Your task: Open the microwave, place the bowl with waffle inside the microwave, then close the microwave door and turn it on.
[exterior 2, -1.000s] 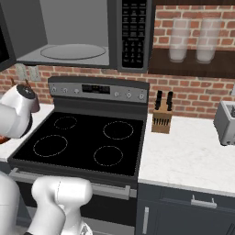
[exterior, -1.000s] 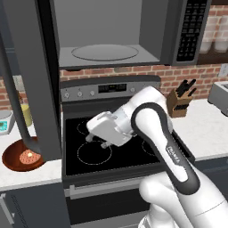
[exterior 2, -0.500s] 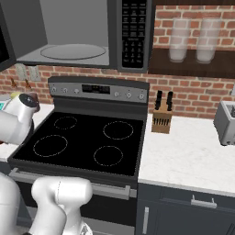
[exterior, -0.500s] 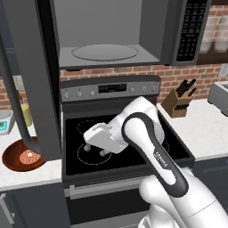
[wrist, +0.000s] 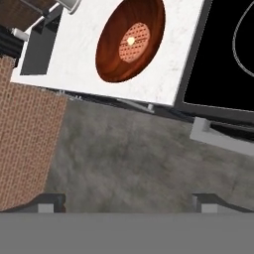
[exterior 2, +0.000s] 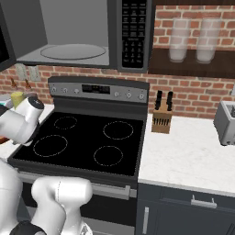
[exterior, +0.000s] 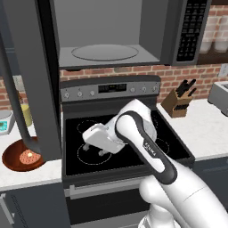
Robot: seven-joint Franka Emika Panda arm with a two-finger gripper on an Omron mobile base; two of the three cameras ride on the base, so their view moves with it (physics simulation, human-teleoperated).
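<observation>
One bowl (exterior: 23, 156) on the white counter (exterior: 26, 173) left of the stove (exterior: 124, 147), one waffle (exterior: 27, 157) lying in it, partly behind the open microwave door (exterior: 33, 75). One microwave (exterior: 116, 33) above, cavity open, one glass turntable (exterior: 104, 52). Stove top shows four burner rings. One knife block (exterior 2: 161, 120); one toaster (exterior 2: 226, 123) far right. No writing readable. Hand view adds the bowl seen from above. Gripper (wrist: 126, 201): fingers (wrist: 49, 202) wide apart, holding nothing, over the floor.
</observation>
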